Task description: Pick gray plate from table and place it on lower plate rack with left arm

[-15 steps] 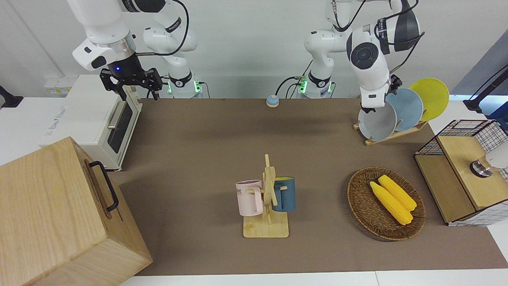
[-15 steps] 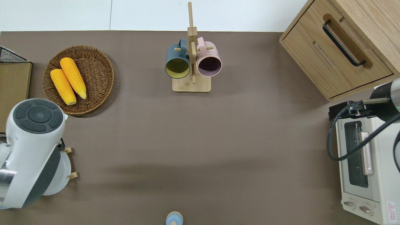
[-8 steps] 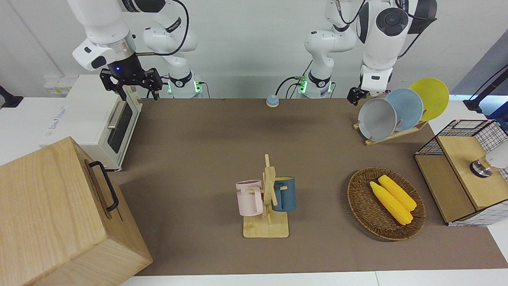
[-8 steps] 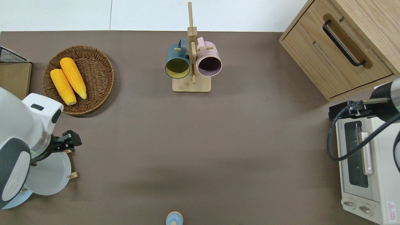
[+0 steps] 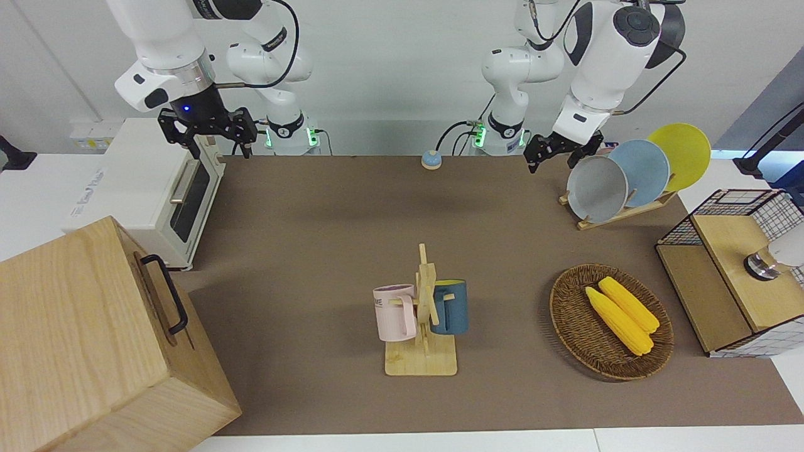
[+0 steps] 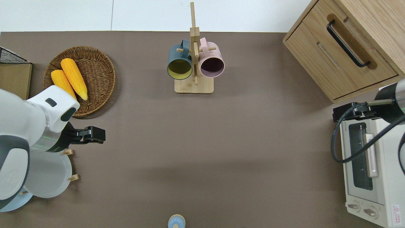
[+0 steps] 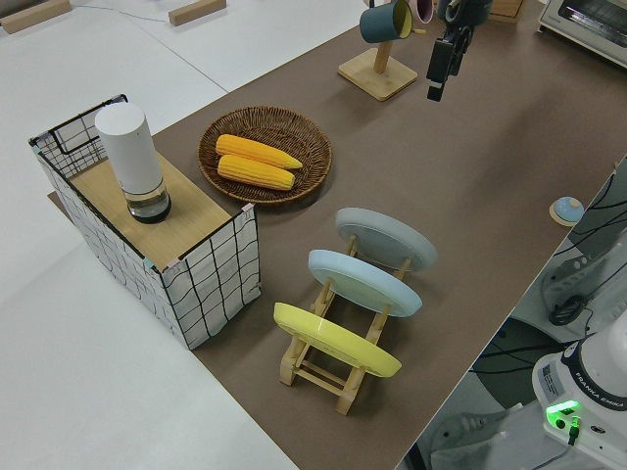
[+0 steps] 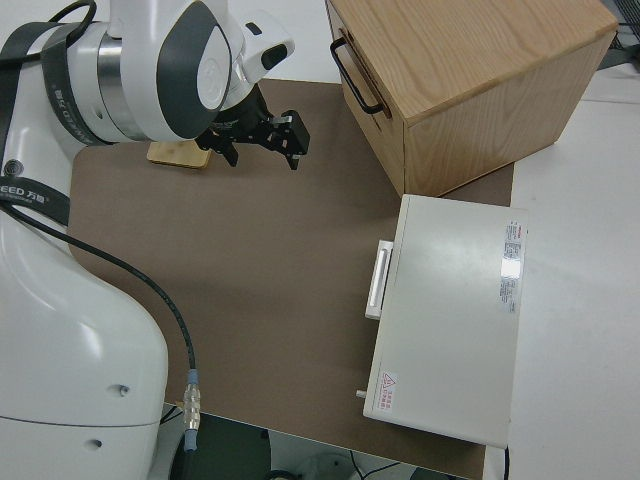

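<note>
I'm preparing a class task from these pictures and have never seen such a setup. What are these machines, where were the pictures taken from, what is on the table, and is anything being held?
These are two white robot arms at a brown table. One camera faces them, one looks straight down, and two look from the sides. The left gripper is at work and holds nothing. The right gripper is parked and open. The gray plate stands in the lower plate rack, beside a light-blue plate and a yellow plate. Also there: a basket of corn, a mug stand with two mugs, a toaster oven and a wooden cabinet.
</note>
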Robot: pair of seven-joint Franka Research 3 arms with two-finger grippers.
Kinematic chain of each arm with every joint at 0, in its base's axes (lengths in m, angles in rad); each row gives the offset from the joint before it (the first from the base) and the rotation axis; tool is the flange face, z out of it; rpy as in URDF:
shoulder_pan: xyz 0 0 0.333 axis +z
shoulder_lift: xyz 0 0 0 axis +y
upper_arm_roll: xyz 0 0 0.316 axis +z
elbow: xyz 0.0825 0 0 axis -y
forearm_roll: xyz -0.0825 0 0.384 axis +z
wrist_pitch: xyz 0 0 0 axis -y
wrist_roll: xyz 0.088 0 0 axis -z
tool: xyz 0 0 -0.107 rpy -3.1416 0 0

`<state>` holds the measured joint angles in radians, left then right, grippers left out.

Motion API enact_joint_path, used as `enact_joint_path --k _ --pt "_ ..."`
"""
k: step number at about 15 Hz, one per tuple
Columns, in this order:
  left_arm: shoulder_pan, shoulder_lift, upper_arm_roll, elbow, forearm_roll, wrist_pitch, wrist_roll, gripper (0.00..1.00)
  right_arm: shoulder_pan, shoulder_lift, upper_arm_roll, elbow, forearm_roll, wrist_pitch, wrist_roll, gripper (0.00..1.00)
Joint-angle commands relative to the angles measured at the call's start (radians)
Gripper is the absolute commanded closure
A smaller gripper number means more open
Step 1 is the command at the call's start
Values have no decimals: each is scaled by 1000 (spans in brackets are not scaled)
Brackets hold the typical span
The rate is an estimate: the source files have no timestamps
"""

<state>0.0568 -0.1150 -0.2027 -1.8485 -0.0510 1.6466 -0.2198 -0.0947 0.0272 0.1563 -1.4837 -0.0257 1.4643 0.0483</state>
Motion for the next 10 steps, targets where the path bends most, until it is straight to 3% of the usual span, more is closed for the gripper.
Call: enact_joint_path --k 1,3,10 --pt "2 6 9 8 -18 24 62 5 7 0 -6 6 3 -1 4 17" --pt "5 -3 22 -3 -23 21 117 2 7 0 -6 6 3 -1 4 17" --pt "5 -5 25 3 -6 21 119 0 7 0 -6 6 3 -1 4 17"
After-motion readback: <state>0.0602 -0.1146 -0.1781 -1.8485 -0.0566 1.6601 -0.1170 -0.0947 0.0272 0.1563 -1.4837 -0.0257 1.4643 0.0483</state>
